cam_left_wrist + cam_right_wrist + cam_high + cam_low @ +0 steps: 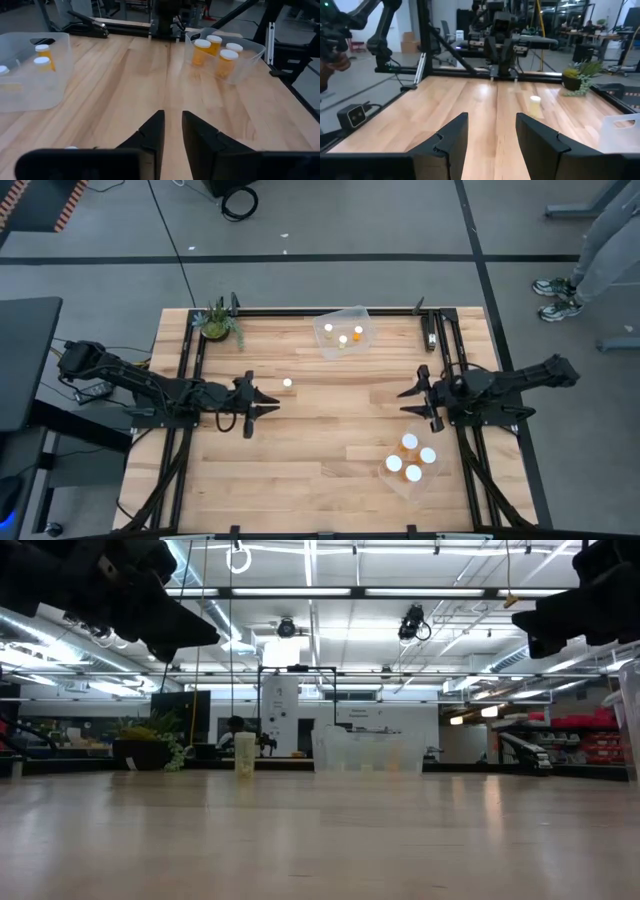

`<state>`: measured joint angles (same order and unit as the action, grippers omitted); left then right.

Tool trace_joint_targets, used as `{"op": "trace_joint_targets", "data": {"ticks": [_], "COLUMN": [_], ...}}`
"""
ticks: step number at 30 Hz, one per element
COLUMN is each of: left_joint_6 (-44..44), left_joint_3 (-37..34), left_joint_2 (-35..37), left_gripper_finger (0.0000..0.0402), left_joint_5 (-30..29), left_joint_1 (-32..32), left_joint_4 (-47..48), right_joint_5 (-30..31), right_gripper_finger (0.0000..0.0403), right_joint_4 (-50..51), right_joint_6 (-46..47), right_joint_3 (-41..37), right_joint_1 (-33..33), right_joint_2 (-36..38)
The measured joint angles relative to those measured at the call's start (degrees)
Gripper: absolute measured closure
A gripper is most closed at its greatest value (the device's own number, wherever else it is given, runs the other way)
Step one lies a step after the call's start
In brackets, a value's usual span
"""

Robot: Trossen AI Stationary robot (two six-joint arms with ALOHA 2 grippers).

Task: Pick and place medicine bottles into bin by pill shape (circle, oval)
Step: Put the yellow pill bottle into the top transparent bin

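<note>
One medicine bottle (pixel 287 383), pale cream with a white cap, stands upright on the wooden table, also seen in the low view (pixel 245 755) and the right wrist view (pixel 535 106). My left gripper (pixel 262 402) hovers just near and left of it, fingers a narrow gap apart (pixel 172 135), holding nothing. My right gripper (pixel 410 402) hangs open above the table's right side (pixel 491 140), with nothing between its fingers. Three bottles stand in the clear bin (pixel 342 332) at the far edge. Several stand in the clear bin (pixel 412 463) at the near right.
A small potted plant (pixel 218 322) stands at the far left corner. Black frame rails (pixel 188 370) run along the table's left and right sides. Bare wood lies between the two grippers. A person's legs (pixel 590 260) show beyond the far right corner.
</note>
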<state>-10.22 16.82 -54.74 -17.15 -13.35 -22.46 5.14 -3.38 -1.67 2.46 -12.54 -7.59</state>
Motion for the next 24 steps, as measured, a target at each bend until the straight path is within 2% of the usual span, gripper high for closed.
{"op": "trace_joint_targets", "data": {"ticks": [4, 9, 15, 19, 24], "left_joint_6": [-1.31, -2.85, -2.97, -4.05, -0.93], "left_joint_3": [-0.02, -0.04, -0.07, 0.93, 8.52], "left_joint_2": [0.00, 0.00, -0.14, -3.32, -12.10], "left_gripper_finger": [0.0332, 0.0333, 0.0334, 0.0338, 0.0346], "left_joint_5": [-1.03, -5.22, -5.70, -5.09, -3.36], "left_joint_1": [0.78, 3.88, 7.54, 7.79, 7.77], "left_joint_4": [-0.43, -2.00, -5.41, -6.82, -3.44], "right_joint_5": [-0.81, -0.97, -0.97, -0.97, -0.97], "right_gripper_finger": [0.0230, 0.0230, 0.0230, 0.0230, 0.0230], "right_joint_4": [1.36, 2.38, 2.17, 2.09, 1.99], "right_joint_6": [-0.01, -0.50, -2.96, -4.64, -4.99], "right_joint_3": [-0.11, -0.11, -0.79, -1.53, -1.60], "right_joint_1": [0.44, 0.44, 0.44, 0.44, 0.44], "right_joint_2": [2.68, 2.84, 2.82, 2.78, 2.78]}}
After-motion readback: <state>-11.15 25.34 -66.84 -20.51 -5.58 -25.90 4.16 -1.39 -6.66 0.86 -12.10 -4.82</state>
